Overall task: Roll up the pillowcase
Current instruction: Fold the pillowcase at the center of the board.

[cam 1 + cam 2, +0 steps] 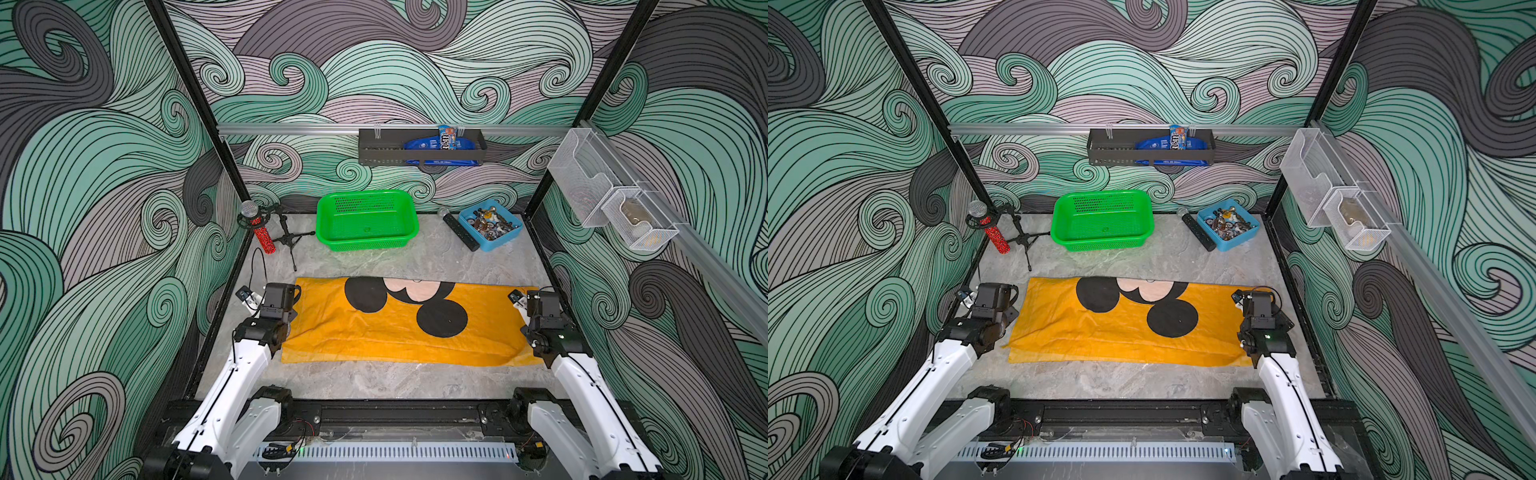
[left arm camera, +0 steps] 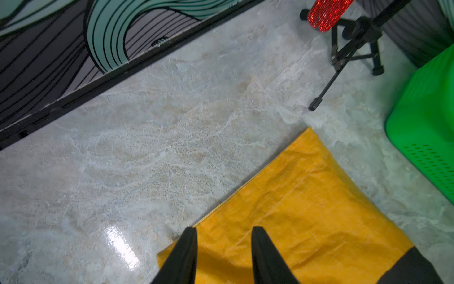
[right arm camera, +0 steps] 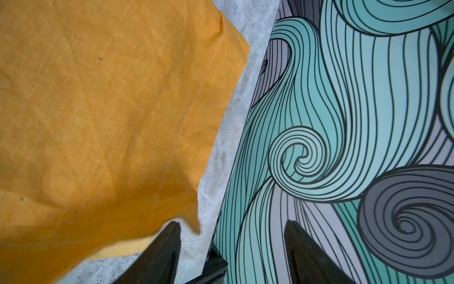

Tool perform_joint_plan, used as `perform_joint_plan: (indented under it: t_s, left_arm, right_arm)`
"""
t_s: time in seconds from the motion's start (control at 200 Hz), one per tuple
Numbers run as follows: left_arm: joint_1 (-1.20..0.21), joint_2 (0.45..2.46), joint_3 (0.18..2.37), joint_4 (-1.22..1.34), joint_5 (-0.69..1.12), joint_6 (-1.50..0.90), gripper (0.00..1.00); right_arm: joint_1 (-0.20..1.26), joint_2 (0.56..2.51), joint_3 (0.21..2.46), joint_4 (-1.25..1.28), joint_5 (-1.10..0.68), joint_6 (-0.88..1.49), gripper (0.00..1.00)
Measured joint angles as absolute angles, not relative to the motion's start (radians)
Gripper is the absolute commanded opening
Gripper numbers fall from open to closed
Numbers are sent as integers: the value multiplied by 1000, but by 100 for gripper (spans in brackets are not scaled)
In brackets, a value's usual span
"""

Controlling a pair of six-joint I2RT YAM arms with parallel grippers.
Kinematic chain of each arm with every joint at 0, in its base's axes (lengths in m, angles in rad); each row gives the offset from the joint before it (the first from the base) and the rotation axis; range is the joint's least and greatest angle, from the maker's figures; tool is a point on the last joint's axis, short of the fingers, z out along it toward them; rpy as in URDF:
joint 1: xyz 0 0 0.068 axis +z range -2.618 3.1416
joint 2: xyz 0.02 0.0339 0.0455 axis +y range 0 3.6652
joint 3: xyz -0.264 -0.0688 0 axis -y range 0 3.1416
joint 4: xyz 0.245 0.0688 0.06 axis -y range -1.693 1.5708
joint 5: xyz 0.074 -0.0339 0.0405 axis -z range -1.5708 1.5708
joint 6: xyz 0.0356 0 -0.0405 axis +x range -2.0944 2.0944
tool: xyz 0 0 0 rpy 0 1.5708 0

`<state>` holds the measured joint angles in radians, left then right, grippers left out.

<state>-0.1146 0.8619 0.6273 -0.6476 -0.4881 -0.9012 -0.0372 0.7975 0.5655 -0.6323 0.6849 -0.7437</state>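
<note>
The mustard-yellow pillowcase (image 1: 478,332) (image 1: 1067,328) lies across the table, doubled over, its black-and-beige mouse-head print facing up. My left gripper (image 2: 224,230) hovers over the cloth's left end (image 2: 294,196), jaws apart, nothing pinched between them. At the right end my right gripper (image 3: 233,223) stands wide open. One of its fingers (image 3: 169,236) sits beside a loose corner of the pillowcase (image 3: 98,110), the other over the wall. In both top views the fingertips are hidden under the wrist housings (image 1: 277,300) (image 1: 1260,305).
A green basket (image 1: 365,220) stands at the back, with a blue tray of small parts (image 1: 490,224) and a black bar (image 1: 461,232) to its right. A red microphone on a tripod (image 1: 266,235) is at the back left. The patterned side walls are close to both arms.
</note>
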Motion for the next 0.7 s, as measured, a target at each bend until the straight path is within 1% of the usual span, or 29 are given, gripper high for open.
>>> perform_joint_plan:
  t_s: [0.025, 0.08, 0.2, 0.27, 0.335, 0.465, 0.595, 0.7]
  left_arm:
    - [-115, 851, 630, -648, -488, -897, 48]
    - [-115, 830, 631, -647, -480, -882, 48]
    - [-115, 841, 630, -643, -420, -877, 48]
    - [-115, 877, 628, -643, -361, -881, 49]
    - [-115, 921, 627, -655, -312, -900, 50]
    - [-115, 961, 625, -693, -232, -941, 52]
    - [-115, 958, 599, -705, -146, -1008, 54]
    - [-115, 951, 551, -704, -113, -1037, 54]
  right_arm:
    - [-36, 803, 580, -636, 680, -743, 76]
    - [-30, 815, 616, -640, 660, -730, 80]
    - [-7, 826, 685, -634, 567, -684, 81]
    - [6, 827, 712, -624, 446, -628, 82]
    - [31, 833, 723, -600, 327, -574, 84]
    - [194, 860, 717, -516, 163, -474, 84]
    - [358, 916, 709, -419, 28, -382, 79]
    - [540, 968, 669, -289, -45, -317, 78]
